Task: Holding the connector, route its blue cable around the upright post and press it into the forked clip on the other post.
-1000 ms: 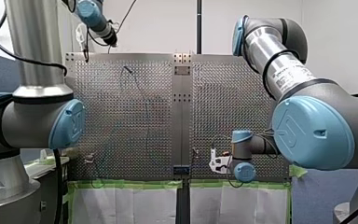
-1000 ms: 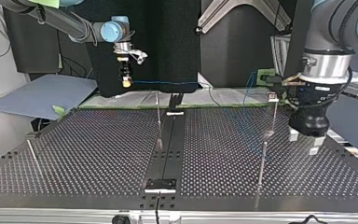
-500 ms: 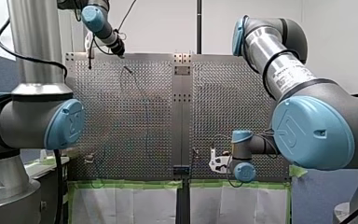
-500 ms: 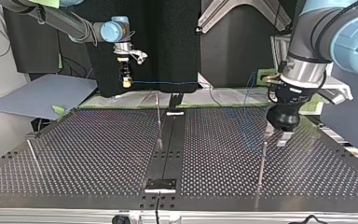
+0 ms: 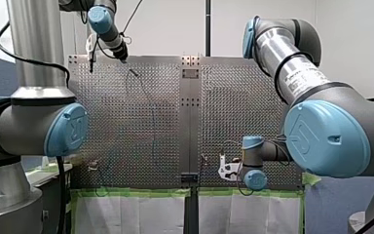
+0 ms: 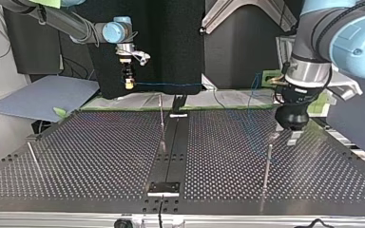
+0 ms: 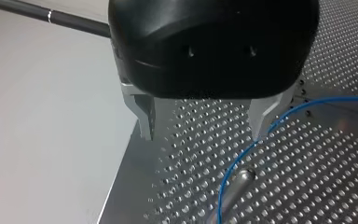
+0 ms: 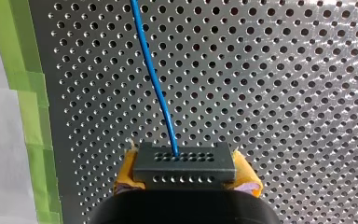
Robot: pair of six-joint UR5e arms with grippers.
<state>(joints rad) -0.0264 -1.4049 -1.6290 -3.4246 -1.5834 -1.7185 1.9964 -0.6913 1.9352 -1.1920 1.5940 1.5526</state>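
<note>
Post (image 6: pixel 265 173) closest to the top view's camera stands around 4 o'clock on the perforated counter (image 6: pixel 100 156), thin and upright. Just behind it, roughly 3 o'clock, my left end effector (image 6: pixel 283 137) hangs low over the holes; the left wrist view shows its metal fingers (image 7: pixel 145 119) spread wide with nothing between them; the blue cable (image 7: pixel 242 158) slips past one fingertip there and curves down right next to the post's tip, can't tell if it's actually touching. Further back, a second post (image 6: pixel 162 124) stands near the counter's middle, and a third post (image 6: pixel 33 159) is way over at 8 o'clock. Furthest away, about 11 o'clock above the counter's far edge, my right end effector (image 6: pixel 129 84) hangs well clear of the surface, clamped on the connector (image 8: pixel 185 163); the right wrist view has that black block pinched between the yellow pads (image 8: pixel 244 178), with the cable coming out of its face and running straight ahead over the holes, and green tape (image 8: pixel 28 93) off to one side along the counter's edge. In the top view the cable leaves the connector level toward 3 o'clock, up in the air.
</note>
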